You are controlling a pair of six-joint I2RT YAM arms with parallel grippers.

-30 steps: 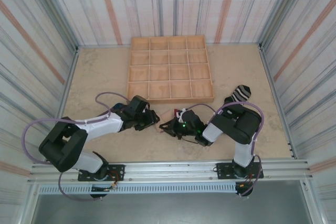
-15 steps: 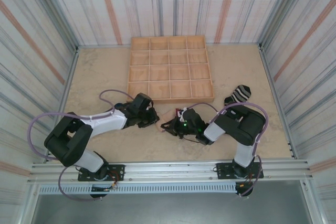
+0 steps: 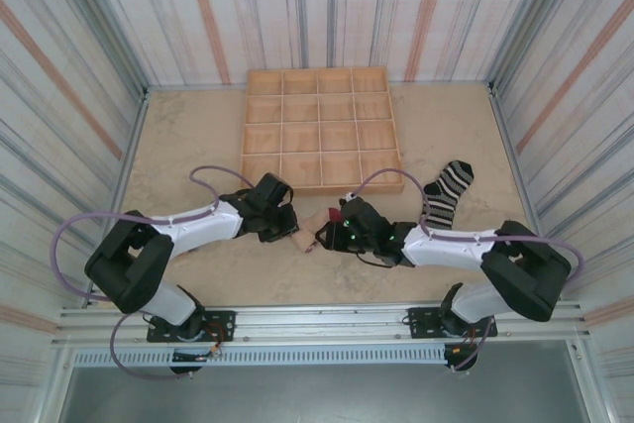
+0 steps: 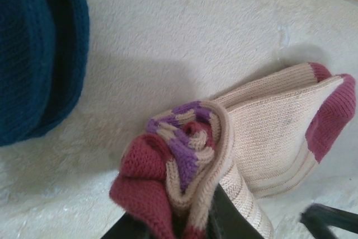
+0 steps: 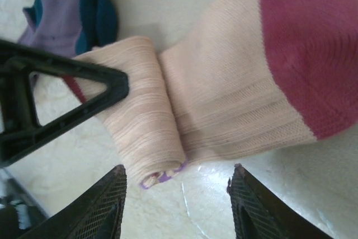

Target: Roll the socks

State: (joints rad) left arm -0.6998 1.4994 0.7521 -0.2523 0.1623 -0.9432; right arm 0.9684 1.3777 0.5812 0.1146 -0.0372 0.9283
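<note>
- OK, nearest first: my L gripper (image 3: 289,230) is pinching the rolled-up end of the peach sock (image 5: 224,93). The jaws are pressing in on the roll (image 4: 190,144), w/ its spiral of purple and dark-red stripes showing above them in the left wrist view.
- My R gripper (image 5: 179,194) is hovering just beside that same roll, jaws spread and nothing betw. them. The roll's open end is sitting right ahead of the fingertips.
- The peach sock is lying on the table (image 3: 198,136) betw. my two grippers, towards the near edge.
- Key relation: the sock's long axis is running from the roll on the L-arm side out to the flat dark-red toe (image 5: 313,43) on the R-arm side, and the roll's own axis is lying across that.
- Judging from this, any further rolling is heading toward the toe, i.e. toward my R arm. The R gripper is nearer the loose end, while L is anchoring the roll.
- Just beyond the L gripper, the purple sock (image 5: 56,20) w/ teal trim is lying apart from the peach one, not rolled as far as I can tell.
- Farther right, the striped sock (image 3: 448,190) is lying flat, well apart from both grippers.
- Farthest, the tray (image 3: 322,187) of compartments is sitting at the back.
</note>
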